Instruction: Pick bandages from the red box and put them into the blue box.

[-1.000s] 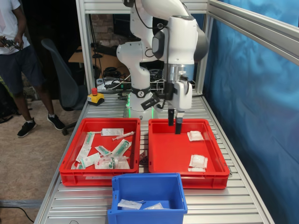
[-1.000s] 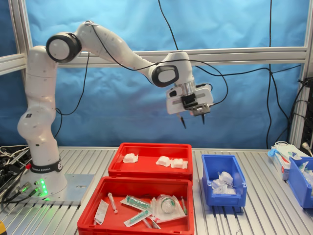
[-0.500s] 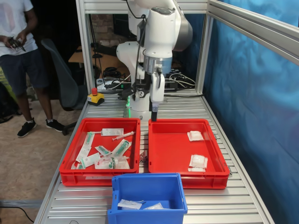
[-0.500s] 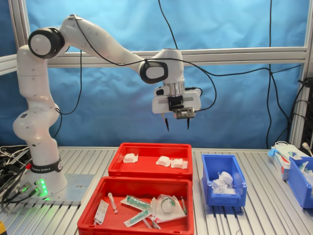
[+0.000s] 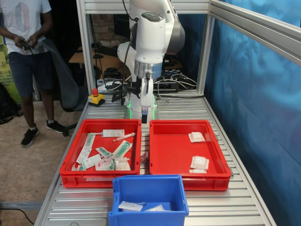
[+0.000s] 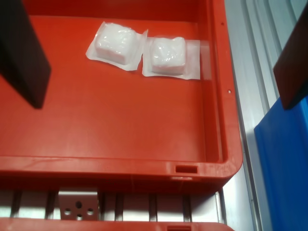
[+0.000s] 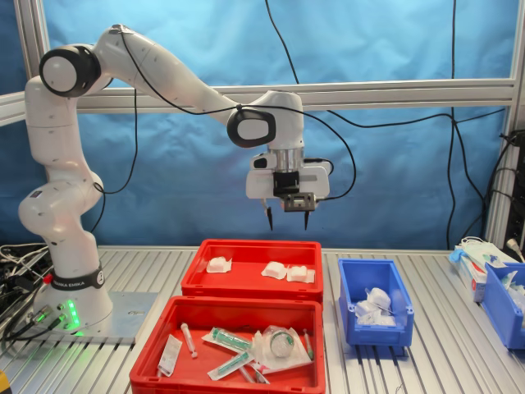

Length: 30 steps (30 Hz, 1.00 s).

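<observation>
1. Three bandages [image 7: 276, 270] lie in the red box [image 7: 251, 284] (two side by side, one apart).
2. Above that box hangs the gripper [image 7: 287, 218], fingers spread, holding nothing.
3. More packets sit inside the blue box [image 7: 374, 327].

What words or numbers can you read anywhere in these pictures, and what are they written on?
"FRANKA EMIKA": on the black band around the base of the robot arm in the second exterior view, small but just readable.
Green print on the packets in the red tray with syringes: too small to read.
Pale design on the standing person's white T-shirt: blurred, unreadable.
The bandages, red box and blue box show no writing.
</observation>
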Each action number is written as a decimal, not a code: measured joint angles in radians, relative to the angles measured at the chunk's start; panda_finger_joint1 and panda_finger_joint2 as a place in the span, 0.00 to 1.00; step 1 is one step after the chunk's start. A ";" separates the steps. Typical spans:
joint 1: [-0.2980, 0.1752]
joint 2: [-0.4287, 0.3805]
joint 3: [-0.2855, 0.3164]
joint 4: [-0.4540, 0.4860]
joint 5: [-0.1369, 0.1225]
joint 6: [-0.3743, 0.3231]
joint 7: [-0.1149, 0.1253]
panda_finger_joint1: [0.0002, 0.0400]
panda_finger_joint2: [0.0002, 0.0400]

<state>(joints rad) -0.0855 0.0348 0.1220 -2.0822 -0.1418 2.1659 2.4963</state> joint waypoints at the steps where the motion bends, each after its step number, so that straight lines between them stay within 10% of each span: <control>1: -0.001 0.000 0.000 0.000 0.000 0.000 0.000 1.00 1.00; 30: -0.005 0.000 0.010 -0.003 0.000 -0.003 0.000 1.00 1.00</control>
<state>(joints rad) -0.0908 0.0347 0.1321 -2.0851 -0.1418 2.1630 2.4962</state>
